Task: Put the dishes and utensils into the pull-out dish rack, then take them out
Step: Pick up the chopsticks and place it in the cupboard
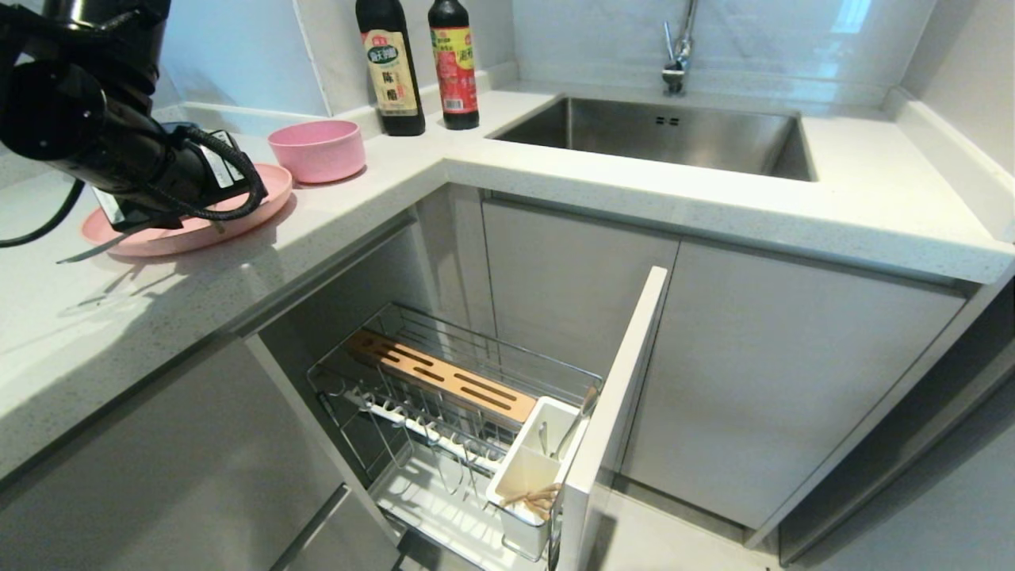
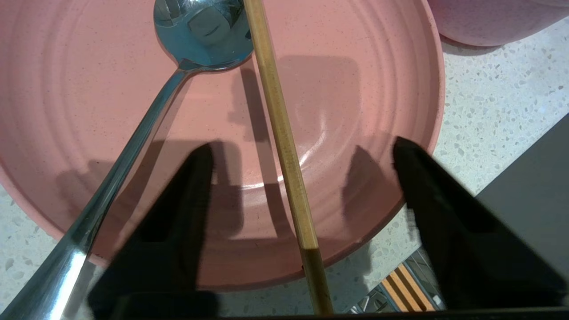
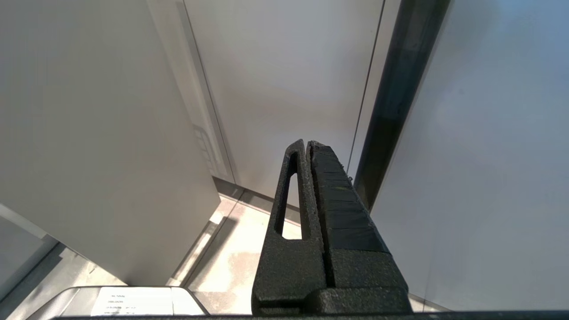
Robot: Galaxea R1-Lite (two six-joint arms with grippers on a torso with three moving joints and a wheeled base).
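Left gripper [image 2: 302,151] hovers over the pink plate [image 2: 364,66] on the desk [image 2: 489,115], fingers wide, straddling a chopstick [image 2: 280,129] beside the spoon [image 2: 200,31]; right gripper [image 3: 307,146] closed

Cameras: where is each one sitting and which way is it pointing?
Head view: high, looking down at the counter corner, sink and pull-out dish rack; left arm shows upper left.
Left wrist view: behind the open left end effector, facing the pink plate, spoon and a chopstick.
Right wrist view: behind the shut right end effector, low, facing cabinet fronts and floor.
Shared: head and left wrist views both show the pink plate and rack.
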